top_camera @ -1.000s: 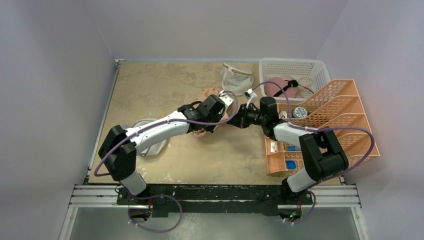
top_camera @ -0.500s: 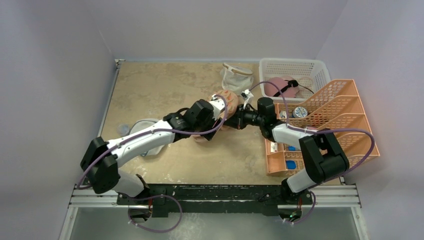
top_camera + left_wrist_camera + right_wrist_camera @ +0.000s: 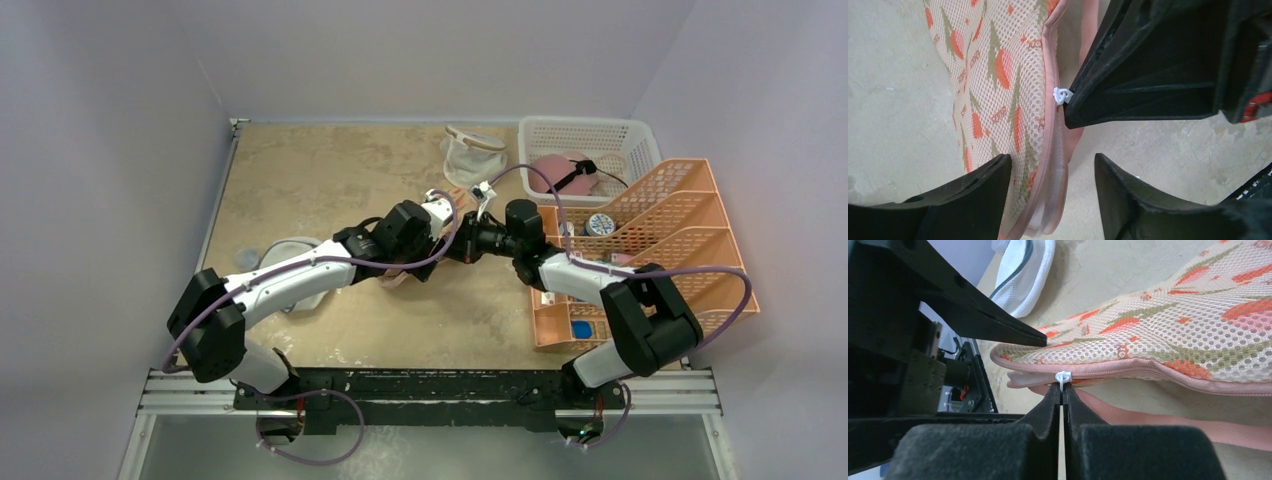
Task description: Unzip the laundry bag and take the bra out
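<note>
The laundry bag [image 3: 998, 75] lay near the middle of the tabletop [image 3: 300, 170], its zipped edge between the spread jaws of the left gripper [image 3: 1052, 160]; the right gripper [image 3: 1062, 390] pinched the bag's white zip pull [image 3: 1063, 376].

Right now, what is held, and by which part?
The right gripper pinches the laundry bag by its white zip pull; the left gripper holds nothing.

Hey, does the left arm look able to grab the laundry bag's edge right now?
Probably yes. The left tool is open, straddling the seam of the laundry bag; the right tool, shut on the white zip pull, sits farther along, clear.
</note>
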Motion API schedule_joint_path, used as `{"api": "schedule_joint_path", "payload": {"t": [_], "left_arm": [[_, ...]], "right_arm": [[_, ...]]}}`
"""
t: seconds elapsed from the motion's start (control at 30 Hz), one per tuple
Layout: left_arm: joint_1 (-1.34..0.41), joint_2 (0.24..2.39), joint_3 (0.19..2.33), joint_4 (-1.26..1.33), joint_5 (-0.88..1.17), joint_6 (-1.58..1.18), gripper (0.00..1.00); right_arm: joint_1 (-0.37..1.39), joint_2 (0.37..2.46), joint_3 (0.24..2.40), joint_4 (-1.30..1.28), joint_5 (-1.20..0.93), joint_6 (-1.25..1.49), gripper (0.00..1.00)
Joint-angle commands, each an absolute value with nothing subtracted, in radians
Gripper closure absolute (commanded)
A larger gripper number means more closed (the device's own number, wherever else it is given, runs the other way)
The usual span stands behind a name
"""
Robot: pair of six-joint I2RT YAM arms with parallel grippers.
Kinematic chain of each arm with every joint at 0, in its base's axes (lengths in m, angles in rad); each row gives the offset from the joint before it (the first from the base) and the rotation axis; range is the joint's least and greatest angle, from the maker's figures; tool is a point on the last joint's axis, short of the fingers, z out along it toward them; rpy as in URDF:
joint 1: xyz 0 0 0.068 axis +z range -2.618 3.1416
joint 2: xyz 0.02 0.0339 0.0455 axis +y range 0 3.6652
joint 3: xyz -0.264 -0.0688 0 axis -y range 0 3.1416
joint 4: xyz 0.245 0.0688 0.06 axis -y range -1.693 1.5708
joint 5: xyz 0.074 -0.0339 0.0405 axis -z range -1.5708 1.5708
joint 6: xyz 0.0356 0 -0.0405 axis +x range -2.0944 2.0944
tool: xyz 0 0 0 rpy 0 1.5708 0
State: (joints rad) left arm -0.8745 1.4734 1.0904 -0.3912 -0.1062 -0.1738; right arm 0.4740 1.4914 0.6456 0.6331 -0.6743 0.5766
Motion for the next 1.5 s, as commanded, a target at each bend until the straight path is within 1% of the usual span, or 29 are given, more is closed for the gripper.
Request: {"api": "schedule_joint_path", "payload": {"t": [0.0, 0.1, 0.33, 0.43, 0.57, 0.73, 0.9, 1.0, 1.13, 1.17, 1.3, 1.37, 1.47], "left_arm": [[-0.869, 1.473, 1.141, -0.387, -0.144, -0.183, 0.44], [-0.870, 1.475, 1.141, -0.389, -0.183, -0.181, 0.62], [-0.870, 1.485, 1.147, -0.414, -0.221, -0.167, 0.88], [-0.870, 1.482, 1.146, -0.421, -0.249, -0.160, 0.95], [-0.870, 1.476, 1.139, -0.426, -0.258, -0.155, 1.00], [-0.870, 1.468, 1.131, -0.428, -0.275, -0.149, 1.00], [-0.870, 1.466, 1.124, -0.432, -0.291, -0.145, 1.00], [-0.869, 1.468, 1.119, -0.430, -0.295, -0.144, 1.00], [-0.870, 1.473, 1.119, -0.428, -0.272, -0.139, 1.00], [-0.870, 1.473, 1.122, -0.428, -0.256, -0.135, 0.93], [-0.870, 1.444, 1.111, -0.404, -0.158, -0.121, 0.57], [-0.870, 1.415, 1.099, -0.382, -0.120, -0.120, 0.48], [-0.869, 1.376, 1.075, -0.335, -0.090, -0.129, 0.40]], "right_arm": [[0.484, 1.436, 0.652, 0.677, -0.660, 0.590, 1.00], [0.485, 1.437, 0.649, 0.676, -0.657, 0.589, 1.00], [0.485, 1.445, 0.663, 0.637, -0.635, 0.557, 1.00], [0.484, 1.445, 0.669, 0.598, -0.629, 0.548, 1.00], [0.477, 1.443, 0.683, 0.558, -0.573, 0.526, 1.00], [0.406, 1.451, 0.668, 0.553, -0.563, 0.524, 1.00], [0.262, 1.500, 0.656, 0.535, -0.630, 0.485, 1.00], [0.250, 1.504, 0.679, 0.476, -0.606, 0.411, 1.00], [0.258, 1.474, 0.665, 0.530, -0.644, 0.428, 1.00], [0.266, 1.465, 0.660, 0.540, -0.648, 0.437, 1.00], [0.309, 1.444, 0.651, 0.565, -0.645, 0.465, 1.00], [0.338, 1.443, 0.646, 0.584, -0.635, 0.480, 1.00], [0.374, 1.448, 0.640, 0.610, -0.627, 0.502, 1.00]]}}
